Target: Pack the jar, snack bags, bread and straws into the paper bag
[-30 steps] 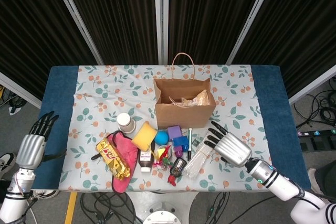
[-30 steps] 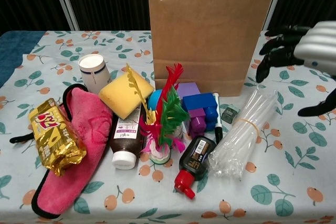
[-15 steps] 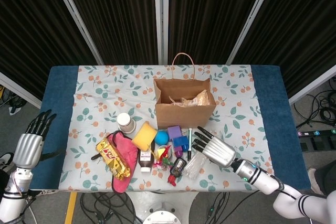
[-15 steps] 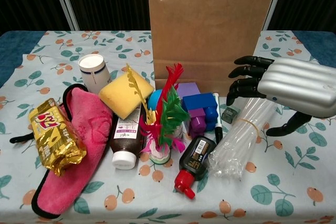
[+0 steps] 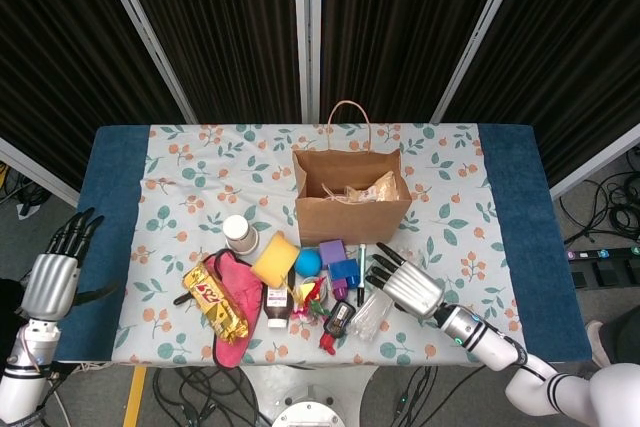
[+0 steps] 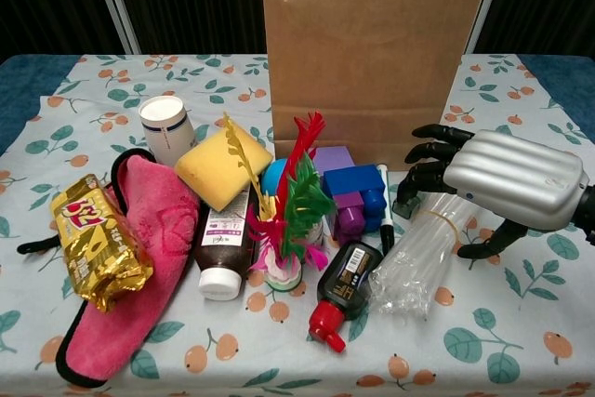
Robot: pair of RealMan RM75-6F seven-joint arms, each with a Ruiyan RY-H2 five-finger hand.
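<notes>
Far out to the left of everything, beyond the edge of the blue-bordered, floral-clothed surface (image 5: 180, 182), the left robot hand (image 5: 52, 277) hangs with fingers apart and nothing in it, seemingly parked out of the way while the other arm works. Well to the left of the right robot hand lie the gold foil snack bag (image 6: 98, 250) on a pink padded cloth (image 6: 130, 299), then a white paper cup (image 6: 167, 127), a yellow sponge block (image 6: 218, 166), a brown bottle with a white cap (image 6: 221, 253) lying on its side, a red-and-green feather toy (image 6: 296, 202), purple and blue plastic blocks (image 6: 351, 194) and a small dark bottle with a red cap (image 6: 342, 290). The bundle of clear plastic straws (image 6: 423, 248), bound by a rubber band, lies on the surface directly beneath the right robot hand (image 6: 497, 178), which hovers palm-down over the bundle's far end, dark fingers (image 6: 423, 174) spread and curved downward with the thumb (image 6: 491, 241) low on the opposite side (a stance that looks set to close around the straws, though no grip is made yet). Just behind that robot hand stands the open brown paper bag (image 5: 350, 202), upright and close, so a lift and short carry should suffice; some wrapped food already shows inside it.
</notes>
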